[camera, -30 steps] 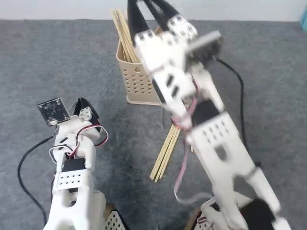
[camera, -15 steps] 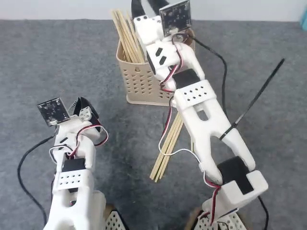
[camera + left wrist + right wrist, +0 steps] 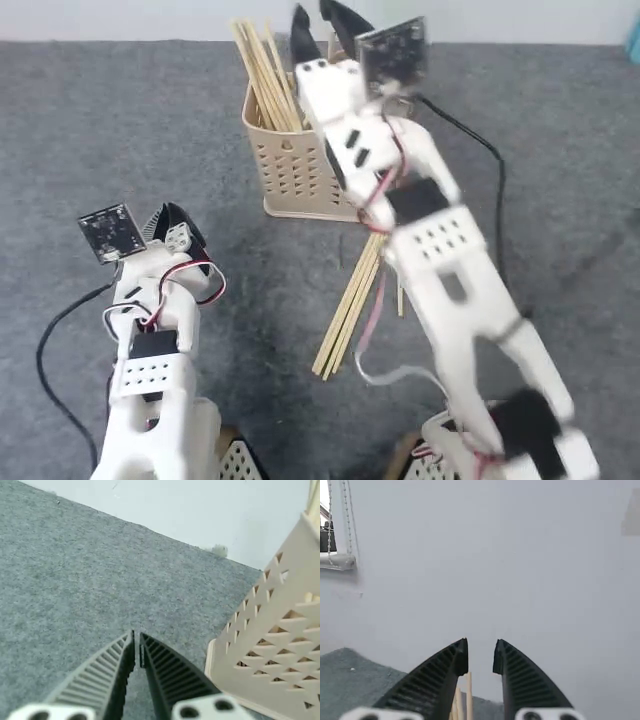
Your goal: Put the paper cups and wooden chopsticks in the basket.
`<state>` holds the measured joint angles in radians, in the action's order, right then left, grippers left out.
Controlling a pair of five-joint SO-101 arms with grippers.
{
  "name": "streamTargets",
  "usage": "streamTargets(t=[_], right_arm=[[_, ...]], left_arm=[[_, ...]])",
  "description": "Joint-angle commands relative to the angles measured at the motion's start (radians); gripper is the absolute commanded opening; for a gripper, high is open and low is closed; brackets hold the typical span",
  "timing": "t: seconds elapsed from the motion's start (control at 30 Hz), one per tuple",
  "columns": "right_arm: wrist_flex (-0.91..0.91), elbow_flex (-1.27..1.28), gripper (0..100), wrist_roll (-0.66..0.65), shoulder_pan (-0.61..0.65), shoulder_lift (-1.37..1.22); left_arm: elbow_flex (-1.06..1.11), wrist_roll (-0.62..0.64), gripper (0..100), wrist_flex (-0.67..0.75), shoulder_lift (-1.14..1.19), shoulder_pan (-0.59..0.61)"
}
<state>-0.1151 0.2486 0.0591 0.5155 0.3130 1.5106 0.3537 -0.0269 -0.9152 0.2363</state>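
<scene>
Well, my right claw [image 3: 314, 18] hangs spread above the tan plastic basket [image 3: 290, 172]; my left claw [image 3: 137, 641] is pressed together.

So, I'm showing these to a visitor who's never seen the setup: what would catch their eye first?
Most likely the right arm stretched across the middle of the table, its open claw raised above the beige basket at the far edge, where a bunch of chopsticks stands. Next, the loose chopsticks lying on the grey mat in front of the basket, partly under that arm.
</scene>
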Motion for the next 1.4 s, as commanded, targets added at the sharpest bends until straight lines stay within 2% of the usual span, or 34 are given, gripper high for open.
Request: streamTargets(t=[0.0, 0.27, 0.47, 0.67, 0.97, 1.07, 1.23, 1.37], right_arm=[[-0.186, 0.054, 9.1, 0.112, -0.018, 0.297], [-0.519, 0.270, 9.1, 0.210, -0.087, 0.763], [-0.714, 0.551, 9.1, 0.213, -0.090, 0.951], [-0.682, 0.773, 9.1, 0.218, -0.113, 0.966], [-0.409, 1.091, 9.3, 0.209, -0.179, 0.964], [-0.354, 1.165, 9.4, 0.167, -0.188, 0.964], [-0.375, 1.140, 9.4, 0.149, -0.188, 0.898], [-0.467, 0.982, 9.4, 0.147, -0.188, 0.722]], left_arm=[[-0.002, -0.002, 1, 0.034, -0.025, 0.000], [-0.002, -0.002, 1, 0.031, -0.025, 0.002], [-0.002, -0.002, 1, 0.029, -0.025, 0.003], [0.005, -0.002, 1, 0.029, -0.025, 0.003], [0.005, -0.002, 1, 0.029, -0.025, 0.005], [0.005, -0.002, 1, 0.029, -0.025, 0.005], [0.005, -0.002, 1, 0.029, -0.025, 0.005], [0.005, -0.002, 1, 0.029, -0.025, 0.005]])
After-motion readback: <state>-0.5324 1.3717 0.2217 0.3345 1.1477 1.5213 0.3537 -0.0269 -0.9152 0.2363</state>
